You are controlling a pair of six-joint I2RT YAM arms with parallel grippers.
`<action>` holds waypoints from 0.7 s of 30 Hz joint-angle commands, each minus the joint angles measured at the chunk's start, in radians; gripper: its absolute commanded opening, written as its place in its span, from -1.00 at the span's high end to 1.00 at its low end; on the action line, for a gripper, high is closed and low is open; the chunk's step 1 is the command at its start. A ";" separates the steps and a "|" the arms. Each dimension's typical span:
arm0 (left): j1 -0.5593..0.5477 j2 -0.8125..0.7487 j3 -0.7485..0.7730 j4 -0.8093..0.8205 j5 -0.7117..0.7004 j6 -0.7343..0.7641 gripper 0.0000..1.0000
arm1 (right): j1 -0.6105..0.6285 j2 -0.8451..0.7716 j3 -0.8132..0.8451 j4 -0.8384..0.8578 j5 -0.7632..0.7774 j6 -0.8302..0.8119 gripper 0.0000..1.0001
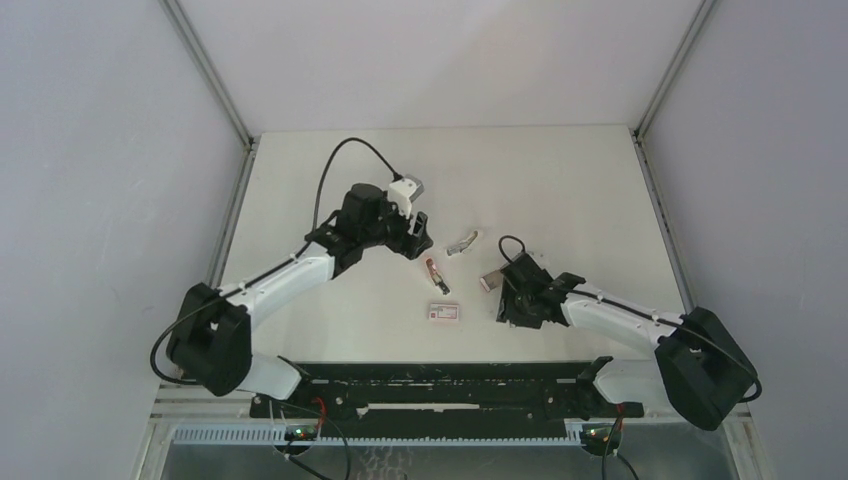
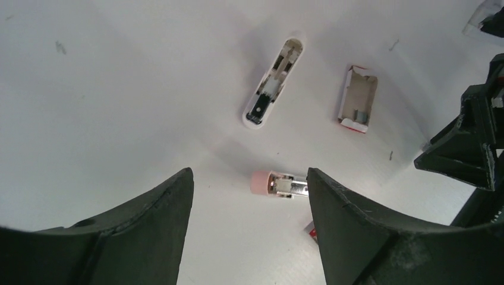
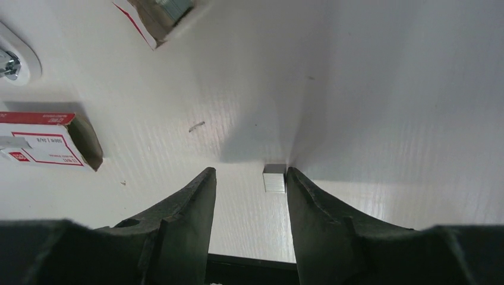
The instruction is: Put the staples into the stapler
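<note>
The staples [image 3: 274, 177] are a small grey block lying on the table between my right gripper's [image 3: 250, 172] open fingers, close against the right-hand fingertip [image 3: 297, 181]. They are hidden under that gripper [image 1: 512, 305] in the top view. A white stapler part [image 1: 462, 242] with its metal inside showing lies mid-table; it also shows in the left wrist view [image 2: 272, 86]. A pink-ended metal stapler part [image 1: 437, 275] lies near it. My left gripper [image 1: 420, 245] is open and empty above that pink part [image 2: 280, 184], which sits by its right finger [image 2: 333, 214].
A small white box with a red label [image 1: 443, 313] lies toward the table's front; it also shows in the right wrist view [image 3: 44, 142]. An open box tray [image 1: 492, 282] lies beside my right gripper, also in the left wrist view [image 2: 358, 98].
</note>
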 commanded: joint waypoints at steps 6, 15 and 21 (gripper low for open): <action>0.003 -0.185 -0.260 0.247 -0.144 -0.111 -0.48 | 0.040 0.059 0.046 -0.052 0.122 -0.117 0.14; 0.003 -0.224 -0.336 0.275 -0.158 -0.122 -0.48 | 0.097 0.134 0.099 -0.130 0.163 -0.140 0.36; 0.003 -0.246 -0.346 0.276 -0.185 -0.114 -0.49 | 0.108 0.165 0.118 -0.126 0.167 -0.135 0.49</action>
